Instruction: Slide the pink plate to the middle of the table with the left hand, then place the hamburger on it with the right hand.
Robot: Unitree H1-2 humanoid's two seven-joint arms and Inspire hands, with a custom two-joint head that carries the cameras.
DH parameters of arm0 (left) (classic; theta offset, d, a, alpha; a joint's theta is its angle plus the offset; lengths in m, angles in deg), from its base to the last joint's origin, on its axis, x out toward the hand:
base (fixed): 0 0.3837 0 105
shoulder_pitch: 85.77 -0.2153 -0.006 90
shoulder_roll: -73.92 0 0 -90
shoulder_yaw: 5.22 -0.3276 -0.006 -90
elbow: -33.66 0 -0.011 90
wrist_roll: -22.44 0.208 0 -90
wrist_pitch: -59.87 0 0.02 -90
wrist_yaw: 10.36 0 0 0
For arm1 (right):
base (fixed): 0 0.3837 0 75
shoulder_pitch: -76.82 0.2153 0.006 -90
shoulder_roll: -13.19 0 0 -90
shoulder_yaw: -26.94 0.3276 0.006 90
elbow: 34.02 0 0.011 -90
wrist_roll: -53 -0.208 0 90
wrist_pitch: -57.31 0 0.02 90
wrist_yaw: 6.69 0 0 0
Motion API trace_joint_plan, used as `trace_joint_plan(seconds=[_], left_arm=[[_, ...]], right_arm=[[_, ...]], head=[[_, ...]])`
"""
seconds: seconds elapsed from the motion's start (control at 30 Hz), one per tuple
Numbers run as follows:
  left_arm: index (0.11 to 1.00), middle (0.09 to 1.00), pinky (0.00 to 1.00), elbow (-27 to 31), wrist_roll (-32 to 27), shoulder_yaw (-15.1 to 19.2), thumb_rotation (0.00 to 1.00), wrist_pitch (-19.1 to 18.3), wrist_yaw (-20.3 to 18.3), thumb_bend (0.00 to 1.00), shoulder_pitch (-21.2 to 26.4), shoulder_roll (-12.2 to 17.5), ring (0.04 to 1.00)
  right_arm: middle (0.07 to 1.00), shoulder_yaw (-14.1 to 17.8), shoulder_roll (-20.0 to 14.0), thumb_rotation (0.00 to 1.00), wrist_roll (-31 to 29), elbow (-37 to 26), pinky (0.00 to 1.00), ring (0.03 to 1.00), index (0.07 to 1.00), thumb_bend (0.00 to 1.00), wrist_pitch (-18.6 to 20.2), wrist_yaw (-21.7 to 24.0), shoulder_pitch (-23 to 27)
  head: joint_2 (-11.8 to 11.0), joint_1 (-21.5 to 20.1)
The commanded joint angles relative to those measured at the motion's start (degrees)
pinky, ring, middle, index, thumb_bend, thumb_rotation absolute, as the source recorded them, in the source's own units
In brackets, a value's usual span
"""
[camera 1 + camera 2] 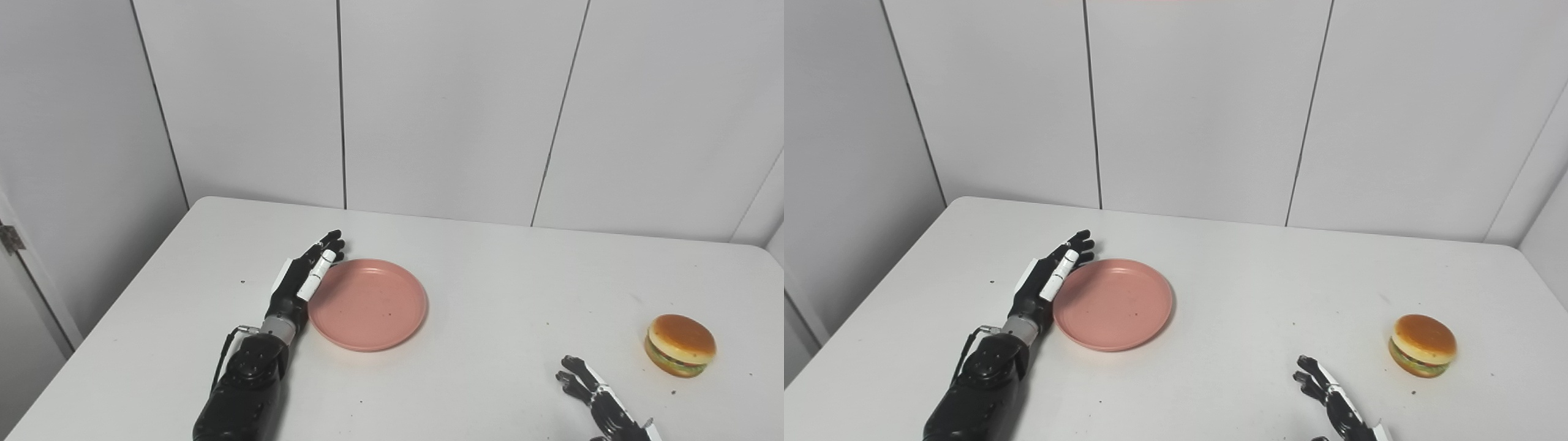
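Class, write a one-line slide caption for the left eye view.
Left hand flat against the pink plate's left rim; right hand waits near the hamburger.

probably a lab test cell, bare white wall panels, plain white table

I see my white table, flecked with dark specks, carrying a pink plate left of centre and a hamburger well apart near its right edge.
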Motion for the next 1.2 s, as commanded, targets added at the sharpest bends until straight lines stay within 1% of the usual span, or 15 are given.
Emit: trace_joint_plan(seconds=[0.0, 0.07, 0.13, 0.23, 0.27, 0.3, 0.43, 0.53, 0.67, 0.7, 0.73, 0.87, 1.0, 1.17], left_arm=[[0.846, 0.886, 0.86, 0.8, 0.9, -0.5, 0.85, -1.8, 0.0, 0.71, -0.1, -0.3, 0.872], [0.848, 0.888, 0.86, 1.3, 1.0, -0.5, 0.85, -2.2, -0.2, 0.71, -0.5, -0.3, 0.875], [0.852, 0.892, 0.88, 2.0, 1.0, -0.8, 0.85, -2.5, -0.5, 0.7, -0.9, -0.2, 0.883], [0.845, 0.888, 0.89, 3.2, 0.5, -0.5, 0.84, -4.1, -0.1, 0.69, -1.3, -0.5, 0.883], [0.843, 0.886, 0.89, 4.0, 1.2, -0.7, 0.84, -4.6, 0.5, 0.68, -1.6, -0.7, 0.882], [0.84, 0.881, 0.87, 4.7, 1.7, -0.9, 0.85, -5.0, 0.9, 0.65, -1.8, -0.8, 0.872], [0.833, 0.871, 0.84, 7.3, 3.3, -1.7, 0.85, -6.5, 2.2, 0.62, -2.9, -1.6, 0.853], [0.839, 0.875, 0.84, 7.5, 2.9, -1.9, 0.85, -6.1, 1.7, 0.61, -3.3, -2.1, 0.859], [0.832, 0.873, 0.85, 9.4, 3.2, -2.3, 0.85, -7.3, 2.1, 0.62, -4.1, -2.9, 0.857], [0.825, 0.872, 0.85, 10.4, 3.6, -2.5, 0.85, -7.7, 2.2, 0.62, -4.5, -3.1, 0.855], [0.82, 0.872, 0.85, 11.2, 4.0, -2.7, 0.85, -8.0, 2.3, 0.61, -4.7, -3.2, 0.853], [0.828, 0.881, 0.86, 16.1, 5.4, -3.8, 0.86, -10.1, 2.6, 0.59, -6.2, -3.6, 0.855], [0.828, 0.884, 0.87, 18.7, 4.8, -3.4, 0.88, -11.5, 2.8, 0.6, -7.1, -4.2, 0.857], [0.829, 0.889, 0.87, 21.3, 3.9, -2.9, 0.89, -12.4, 2.8, 0.63, -8.2, -5.5, 0.858]], right_arm=[[0.912, -1.0, 1.2, 0.99, 1.5, 1.3, 0.87, 0.865, 0.885, 0.78, 6.0, 0.1, 0.8], [0.916, -1.4, 1.6, 0.99, 1.7, 1.0, 0.88, 0.871, 0.885, 0.79, 6.4, 0.0, 0.7], [0.918, -1.6, 1.9, 0.99, 1.6, 0.9, 0.88, 0.874, 0.883, 0.78, 6.6, 0.1, 0.7], [0.913, -1.9, 2.4, 0.99, 2.1, 0.7, 0.87, 0.868, 0.88, 0.79, 6.9, -0.3, 0.7], [0.913, -2.1, 2.6, 0.99, 2.5, 0.6, 0.87, 0.867, 0.879, 0.79, 7.0, -0.6, 0.7], [0.912, -2.2, 2.8, 0.99, 2.8, 0.5, 0.87, 0.862, 0.876, 0.8, 7.1, -0.8, 0.7], [0.919, -2.9, 3.7, 1.0, 3.3, 0.9, 0.88, 0.867, 0.875, 0.82, 7.0, -1.2, 0.8], [0.919, -3.4, 4.3, 0.99, 3.7, 0.7, 0.86, 0.863, 0.878, 0.82, 7.5, -1.4, 0.8], [0.919, -4.1, 5.1, 0.98, 4.4, 1.0, 0.87, 0.864, 0.876, 0.81, 7.9, -2.1, 1.0], [0.918, -4.3, 5.3, 0.98, 4.7, 1.1, 0.87, 0.863, 0.873, 0.81, 8.0, -2.3, 1.1], [0.918, -4.4, 5.4, 0.98, 4.9, 1.1, 0.87, 0.863, 0.871, 0.81, 8.0, -2.4, 1.1], [0.922, -4.9, 6.2, 0.98, 5.3, 1.2, 0.9, 0.874, 0.873, 0.82, 8.5, -2.5, 1.4], [0.921, -5.4, 6.9, 0.98, 6.0, 1.4, 0.91, 0.876, 0.873, 0.84, 8.9, -2.9, 1.7], [0.918, -6.1, 7.3, 0.99, 7.0, 1.5, 0.91, 0.878, 0.872, 0.84, 8.7, -3.8, 1.9]], head=[[0.0, -2.1], [-0.2, -3.4], [-0.1, -4.6], [0.0, -5.6], [0.0, -6.5], [0.0, -6.6], [-0.5, -9.4], [-0.7, -11.4], [-0.6, -13.1], [-0.6, -14.0], [-0.6, -14.0], [-0.4, -15.8], [0.0, -17.6], [0.2, -18.5]])
